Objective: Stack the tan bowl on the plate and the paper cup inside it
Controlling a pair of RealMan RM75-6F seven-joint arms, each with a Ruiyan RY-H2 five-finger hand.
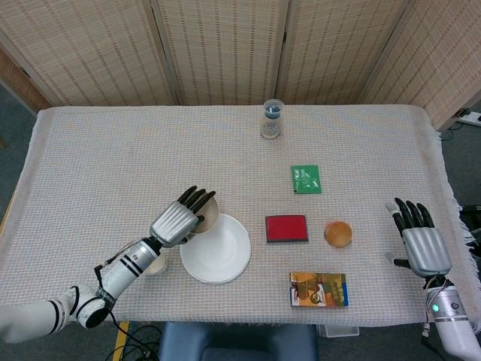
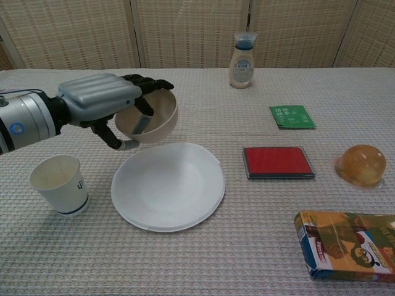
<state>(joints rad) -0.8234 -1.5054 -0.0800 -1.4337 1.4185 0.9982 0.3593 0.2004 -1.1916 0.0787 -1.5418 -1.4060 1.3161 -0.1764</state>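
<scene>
My left hand (image 2: 102, 105) (image 1: 179, 219) grips the tan bowl (image 2: 150, 119) (image 1: 208, 216) by its rim and holds it in the air, tilted, over the far left edge of the white plate (image 2: 168, 185) (image 1: 220, 250). The paper cup (image 2: 59, 184) stands upright on the cloth left of the plate; in the head view my left forearm hides most of it. My right hand (image 1: 418, 241) hovers open at the table's right edge, holding nothing, and only the head view shows it.
A red flat case (image 2: 278, 162) lies right of the plate, with an orange-brown ball (image 2: 361, 165) to the right of it. A green packet (image 2: 291, 116) and a bottle (image 2: 242, 60) sit further back. A printed box (image 2: 345, 246) lies at the front right.
</scene>
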